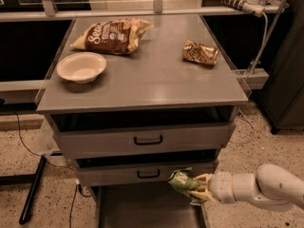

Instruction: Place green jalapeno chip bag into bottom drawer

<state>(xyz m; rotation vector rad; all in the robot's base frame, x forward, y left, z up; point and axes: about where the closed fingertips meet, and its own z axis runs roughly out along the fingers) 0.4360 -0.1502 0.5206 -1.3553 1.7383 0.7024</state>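
On the surface the bowl sits left, the large chip bag behind it, and the small bag at the right. Below the surface's front, the bottom drawer juts out. Under its front right corner the pincer clasps the jalapeno chip bag.

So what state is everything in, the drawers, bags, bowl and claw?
gripper: shut on the green jalapeno chip bag, low right
green jalapeno chip bag: held above the bottom drawer's right side
bottom drawer: open
top drawer: shut
middle drawer: shut
bowl: upright
brown chip bag: lying flat
gold bag: lying crumpled
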